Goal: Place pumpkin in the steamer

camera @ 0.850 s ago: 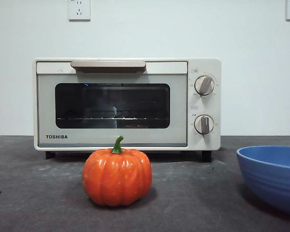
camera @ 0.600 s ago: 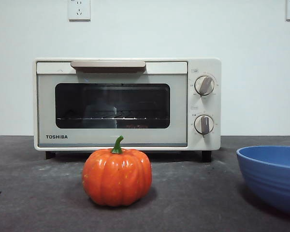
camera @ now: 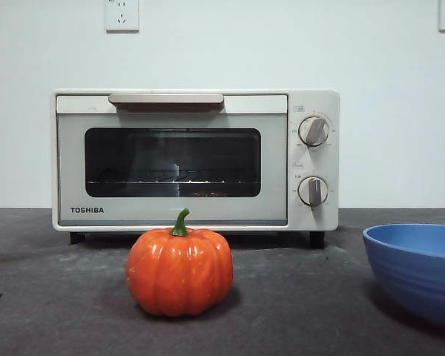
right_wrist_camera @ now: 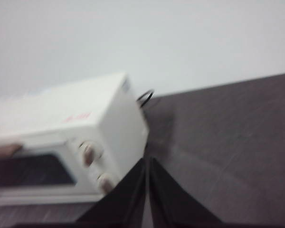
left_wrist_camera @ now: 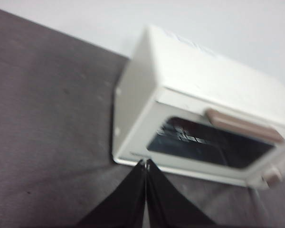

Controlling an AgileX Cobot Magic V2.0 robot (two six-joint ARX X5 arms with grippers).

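Note:
The orange ribbed pumpkin with a green stem sits on the dark table in front of the steamer, apart from it. The steamer is a cream-white Toshiba oven with its door closed, a beige bar handle and two knobs. It also shows in the left wrist view and in the right wrist view. My left gripper is shut and empty, held above the table short of the steamer's left front corner. My right gripper is shut and empty, near the steamer's knob side. Neither gripper shows in the front view.
A blue bowl stands at the right front of the table, cut off by the picture's edge. Two wall sockets sit on the white wall behind. A black cable loops behind the steamer.
The pumpkin, steamer and bowl have not moved. Only the reflections in the steamer's door glass shift a little.

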